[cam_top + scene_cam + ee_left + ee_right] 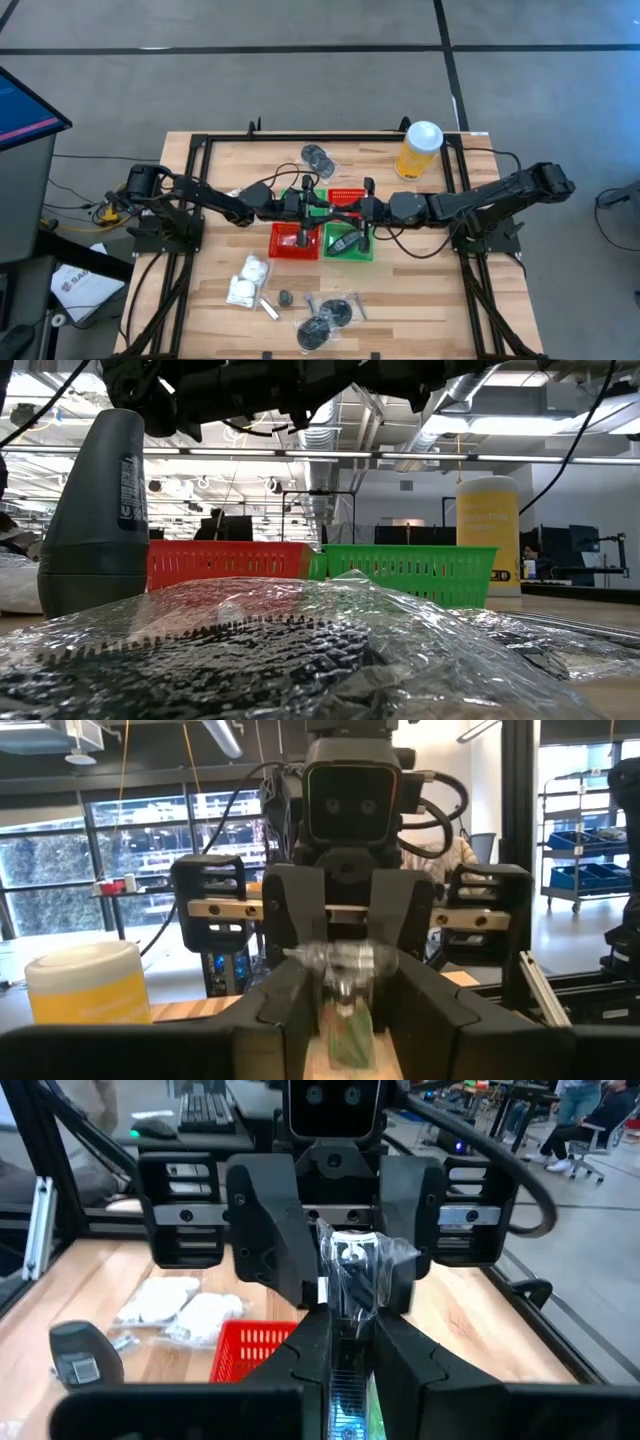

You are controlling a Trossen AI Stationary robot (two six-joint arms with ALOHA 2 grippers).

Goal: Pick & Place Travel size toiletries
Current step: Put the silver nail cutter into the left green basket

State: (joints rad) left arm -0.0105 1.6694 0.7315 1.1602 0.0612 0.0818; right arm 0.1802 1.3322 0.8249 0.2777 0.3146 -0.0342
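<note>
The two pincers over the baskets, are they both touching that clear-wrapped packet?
No, only the right one. The right wrist view shows the left pincer still part open around the wrapped packet, and the right pincer closed on its lower end.

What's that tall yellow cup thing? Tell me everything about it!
The yellow cup is a tall, round container with a solid yellow body and a white lid on top. Faint white writing runs down its side. It stands upright, alone, near the table's far right corner, behind the green basket. Nothing touches it except the wooden table; both arms work elsewhere, above the baskets.
</note>
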